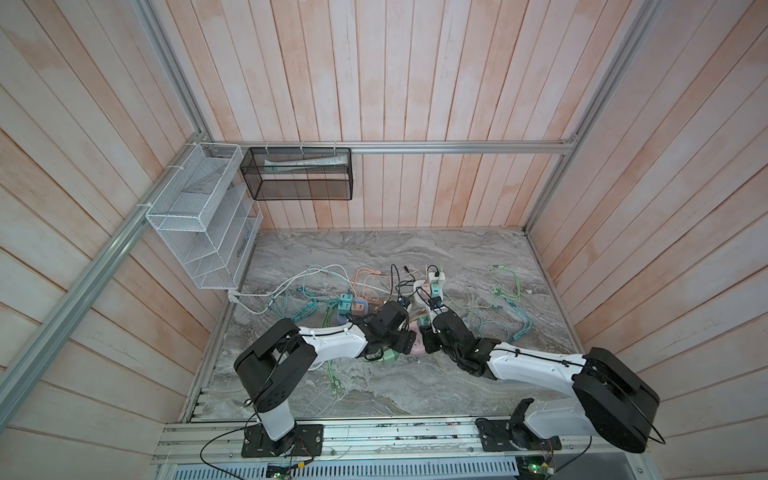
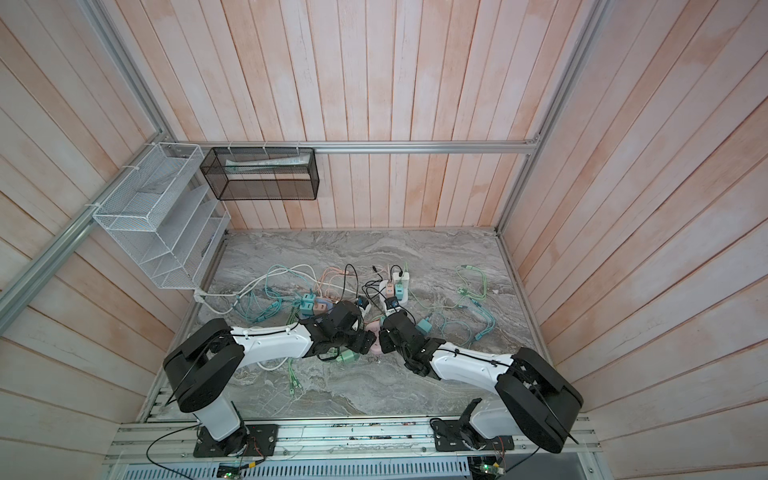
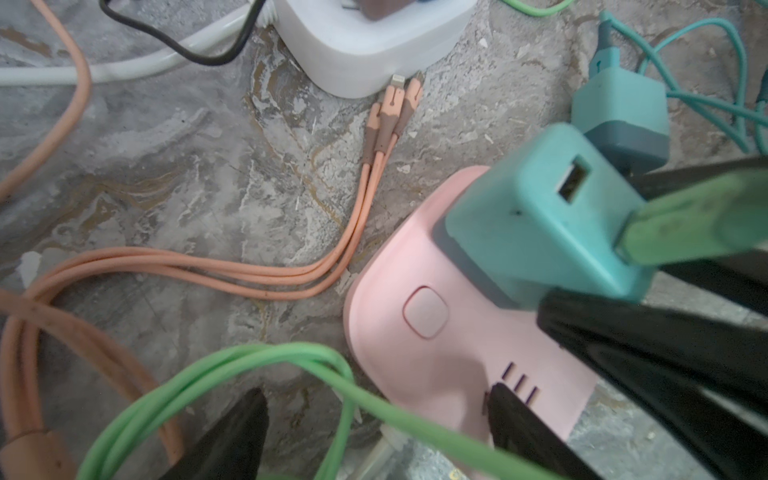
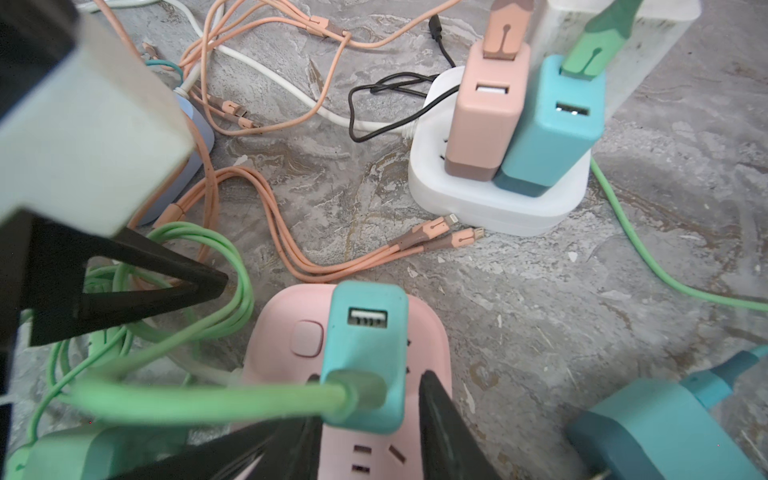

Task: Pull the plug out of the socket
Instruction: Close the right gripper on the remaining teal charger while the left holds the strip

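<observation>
1. The pink power strip (image 4: 430,332) lies flat on the marble tabletop (image 1: 415,386). In both top views it sits between the two grippers.
2. The teal USB charger (image 4: 365,332) stands in the strip's socket just beside the square button (image 4: 307,338). A green cable (image 4: 208,401) is plugged into one of its USB ports.
3. The right gripper (image 4: 370,399) straddles that charger, fingers narrow, one close on each side. Whether they press on it cannot be told.
4. The left gripper (image 3: 376,390) has its fingers spread wide. One fingertip (image 3: 511,411) is over the strip's face by a slotted socket and the other is off the strip above the tabletop. The green cable runs between them.
5. A white power cube (image 4: 498,212) stands near the strip and carries a pink charger (image 4: 486,120) and a blue-teal charger (image 4: 552,129) side by side. The peach cable connectors (image 4: 440,235) lie just beside its base.
6. A loose teal adapter (image 3: 623,116) lies on the tabletop near the strip.
</observation>
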`<action>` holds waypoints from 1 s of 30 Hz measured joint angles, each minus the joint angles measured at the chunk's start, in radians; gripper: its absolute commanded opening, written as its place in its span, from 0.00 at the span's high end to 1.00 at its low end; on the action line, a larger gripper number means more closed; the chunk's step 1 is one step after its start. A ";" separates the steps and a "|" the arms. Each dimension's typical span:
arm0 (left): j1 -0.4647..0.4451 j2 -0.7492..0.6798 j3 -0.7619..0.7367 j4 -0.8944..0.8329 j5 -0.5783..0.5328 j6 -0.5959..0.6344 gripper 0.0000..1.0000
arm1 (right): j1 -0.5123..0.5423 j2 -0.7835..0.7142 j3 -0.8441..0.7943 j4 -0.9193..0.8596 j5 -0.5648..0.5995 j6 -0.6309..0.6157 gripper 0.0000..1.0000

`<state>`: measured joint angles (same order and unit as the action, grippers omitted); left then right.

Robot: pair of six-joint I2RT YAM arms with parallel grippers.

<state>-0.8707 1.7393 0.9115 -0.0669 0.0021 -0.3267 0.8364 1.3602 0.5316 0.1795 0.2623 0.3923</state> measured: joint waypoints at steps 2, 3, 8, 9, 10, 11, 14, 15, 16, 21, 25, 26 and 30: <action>0.000 0.002 0.000 0.003 0.006 -0.004 0.19 | 0.000 0.013 0.003 0.003 0.000 0.003 0.68; 0.001 0.003 0.000 0.005 0.008 -0.007 0.19 | 0.000 0.019 0.006 0.004 -0.001 0.004 0.70; 0.013 0.004 0.000 0.006 0.023 -0.013 0.23 | 0.000 0.040 0.018 0.008 0.000 0.008 0.74; 0.017 0.004 0.000 0.006 0.027 -0.015 0.25 | 0.000 0.042 0.018 0.011 0.000 0.008 0.74; 0.020 0.004 0.000 0.006 0.033 -0.017 0.27 | 0.000 0.044 0.019 0.014 0.000 0.008 0.75; 0.024 0.004 -0.001 0.007 0.040 -0.018 0.28 | 0.000 0.046 0.019 0.018 0.000 0.008 0.75; 0.028 0.004 -0.003 0.011 0.054 -0.018 0.31 | 0.000 0.051 0.019 0.028 0.000 0.008 0.75; 0.029 0.004 -0.003 0.011 0.057 -0.018 0.32 | 0.000 0.053 0.020 0.030 -0.001 0.008 0.75; 0.030 0.004 -0.003 0.011 0.060 -0.018 0.33 | 0.000 0.056 0.023 0.030 -0.001 0.008 0.73; 0.035 0.006 -0.003 0.013 0.076 -0.018 0.33 | 0.000 0.082 0.047 0.030 -0.008 0.007 0.64; 0.035 0.009 -0.003 0.017 0.081 -0.018 0.33 | 0.000 0.101 0.061 0.030 -0.012 0.006 0.64; 0.035 0.010 -0.003 0.019 0.084 -0.018 0.33 | 0.000 0.106 0.064 0.030 -0.012 0.007 0.65; 0.037 0.018 0.003 0.024 0.095 -0.018 0.33 | 0.000 0.122 0.077 0.027 -0.004 0.006 0.75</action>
<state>-0.8337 1.7569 0.9142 -0.0429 0.0967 -0.3450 0.8360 1.4826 0.6090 0.2066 0.2581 0.3981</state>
